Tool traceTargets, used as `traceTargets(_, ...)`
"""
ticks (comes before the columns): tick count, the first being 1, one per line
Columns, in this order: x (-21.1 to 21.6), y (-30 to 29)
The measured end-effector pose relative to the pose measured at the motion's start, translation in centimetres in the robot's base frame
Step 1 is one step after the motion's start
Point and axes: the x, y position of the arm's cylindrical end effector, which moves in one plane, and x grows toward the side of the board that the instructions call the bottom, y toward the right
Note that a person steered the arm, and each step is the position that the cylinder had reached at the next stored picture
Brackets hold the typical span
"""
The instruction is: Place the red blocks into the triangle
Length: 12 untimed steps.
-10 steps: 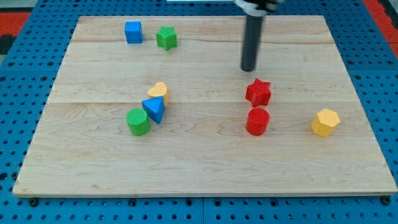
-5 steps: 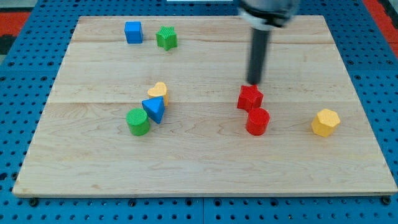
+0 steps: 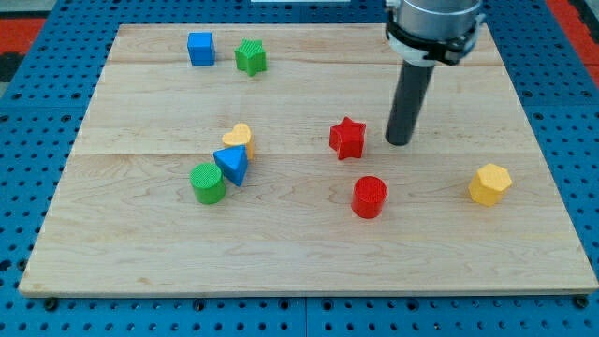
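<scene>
The red star block (image 3: pixel 347 138) sits near the middle of the table (image 3: pixel 140 243), and the red cylinder block (image 3: pixel 369 197) lies near it at about five o'clock, the two apart and both well off from the blue triangle block (image 3: pixel 232 166) at their nine o'clock. My tip (image 3: pixel 400 142) rests just beside the star at its three o'clock, not touching it; the end effector is only a plain rod, so it holds nothing. I think the pushing step is under way, and the next move calls for sliding toward nine o'clock to shove the star at the triangle, which is packed between a yellow block (image 3: pixel 239 139) and a green cylinder block (image 3: pixel 207 183).
</scene>
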Motion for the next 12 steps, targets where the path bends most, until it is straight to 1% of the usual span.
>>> traceTargets(1, 0.6, -11.2)
traceTargets(2, 2.5, -16.6)
traceTargets(3, 2.3, -7.3)
traceTargets(4, 8.0, 0.3)
traceTargets(5, 12.6, 1.2)
traceTargets(6, 9.7, -6.6)
traceTargets(7, 7.4, -7.7)
traceTargets(8, 5.0, -14.8)
traceTargets(9, 4.2, -10.4)
traceTargets(10, 1.4, -9.4)
traceTargets(11, -0.6, -16.2)
traceTargets(12, -0.8, -20.5)
